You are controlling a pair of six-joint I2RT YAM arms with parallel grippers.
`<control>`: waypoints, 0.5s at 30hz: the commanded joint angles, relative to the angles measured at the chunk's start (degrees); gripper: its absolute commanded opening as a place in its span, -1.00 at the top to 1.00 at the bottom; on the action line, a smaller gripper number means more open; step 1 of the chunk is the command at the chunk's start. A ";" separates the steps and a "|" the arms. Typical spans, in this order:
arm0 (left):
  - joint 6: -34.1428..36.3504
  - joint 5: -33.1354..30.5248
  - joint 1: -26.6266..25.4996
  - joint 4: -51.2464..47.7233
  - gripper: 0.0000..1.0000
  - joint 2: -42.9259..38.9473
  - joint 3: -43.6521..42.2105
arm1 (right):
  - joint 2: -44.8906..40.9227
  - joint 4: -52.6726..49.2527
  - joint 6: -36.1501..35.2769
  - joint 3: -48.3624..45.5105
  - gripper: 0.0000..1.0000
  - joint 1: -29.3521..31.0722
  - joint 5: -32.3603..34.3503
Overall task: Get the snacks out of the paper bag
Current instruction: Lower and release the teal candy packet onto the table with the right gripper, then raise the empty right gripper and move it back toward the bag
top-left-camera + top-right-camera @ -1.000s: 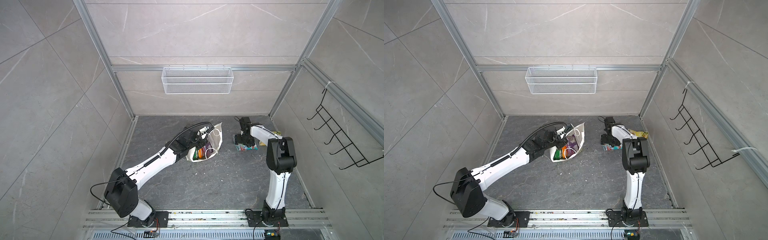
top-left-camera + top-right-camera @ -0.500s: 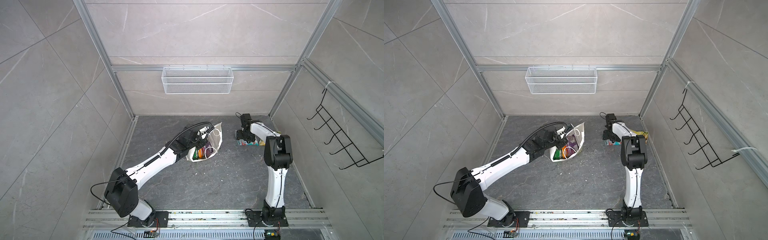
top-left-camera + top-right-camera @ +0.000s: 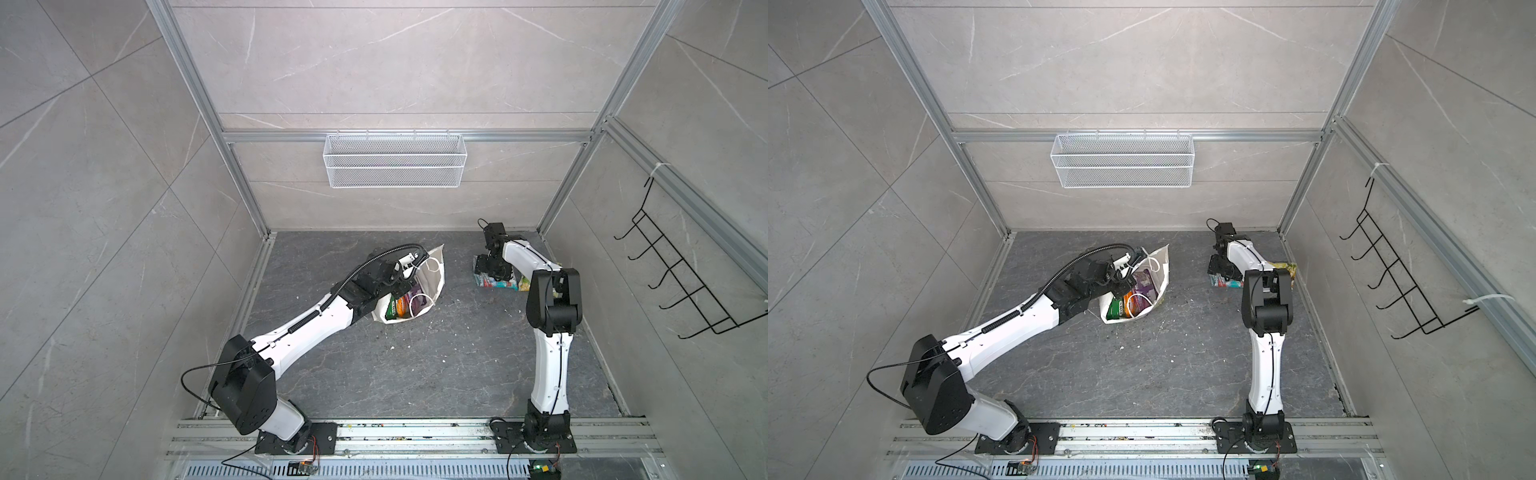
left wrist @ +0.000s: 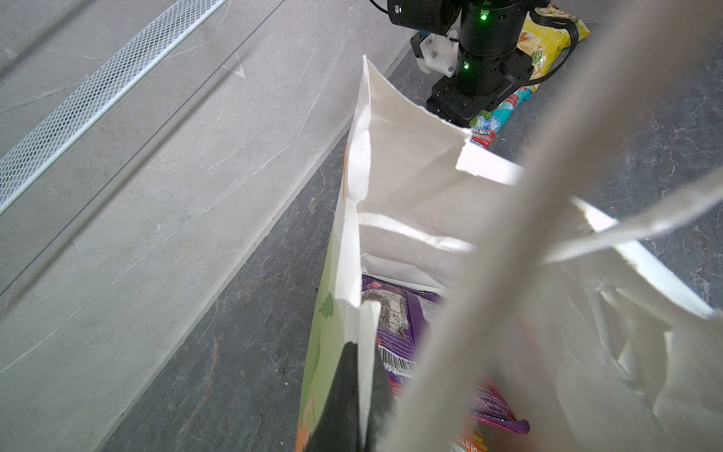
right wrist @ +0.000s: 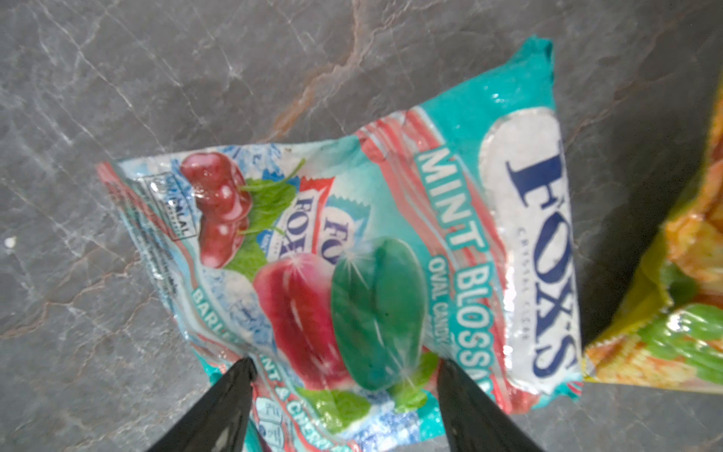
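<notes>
**Top views.** The paper bag (image 3: 434, 272) sits open on the dark floor (image 3: 415, 365), with green, orange and purple snacks (image 3: 401, 305) inside. The left gripper (image 3: 409, 279) is at its rim.

**Left wrist.** The jaws are closed tight, pinching the bag's wall. A purple packet (image 4: 407, 325) lies within.

**Right wrist.** The right gripper (image 5: 344, 368) has its jaws spread wide and empty over a teal FOX'S packet (image 5: 391, 235). The packet lies on the floor beside a yellow chip bag (image 5: 684, 293).
</notes>
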 commanded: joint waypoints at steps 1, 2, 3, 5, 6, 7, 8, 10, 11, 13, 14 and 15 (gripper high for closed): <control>-0.26 0.95 -0.08 1.83 1.00 -0.81 0.34 | -4.51 -1.24 0.59 -1.62 -0.58 -0.01 -2.20; -0.32 0.91 -0.11 1.83 1.00 -0.72 0.29 | -6.65 -0.97 0.14 -2.32 -0.60 -0.01 -2.21; -0.27 0.93 -0.05 1.83 1.00 -0.72 0.33 | -8.67 -0.77 -0.16 -2.95 -0.62 0.01 -2.00; -0.42 1.00 -0.06 2.08 1.00 -0.67 0.27 | -13.68 0.83 -0.76 -5.20 -0.67 0.00 -2.20; -0.41 1.05 -0.06 2.13 1.00 -0.69 0.33 | -15.83 1.60 -0.88 -6.15 -0.70 -0.10 -1.70; -0.41 1.07 -0.06 2.11 1.00 -0.59 0.48 | -18.07 2.62 -1.24 -7.61 -0.75 -0.16 -0.45; -0.42 1.12 -0.08 2.10 1.00 -0.54 0.64 | -19.96 3.78 -1.74 -8.90 -0.80 -0.31 1.07; -0.44 1.18 -0.06 2.02 1.00 -0.45 0.86 | -22.54 5.55 -3.35 -11.17 -0.88 -2.38 2.82; -0.56 1.26 -0.08 1.94 1.00 -0.54 0.91 | -23.21 6.16 -3.96 -12.05 -0.92 -3.87 2.68; -0.88 1.75 -0.06 1.44 1.00 -0.85 1.02 | -23.76 7.06 -5.24 -13.10 -0.98 -8.10 0.13; -1.08 1.83 -0.07 1.43 1.00 -0.98 0.87 | -23.54 6.63 -5.54 -12.91 -0.98 -9.94 -0.51; -1.14 1.76 -0.06 1.53 1.00 -1.07 0.73 | -23.36 6.36 -6.13 -12.74 -0.98 -11.42 -0.93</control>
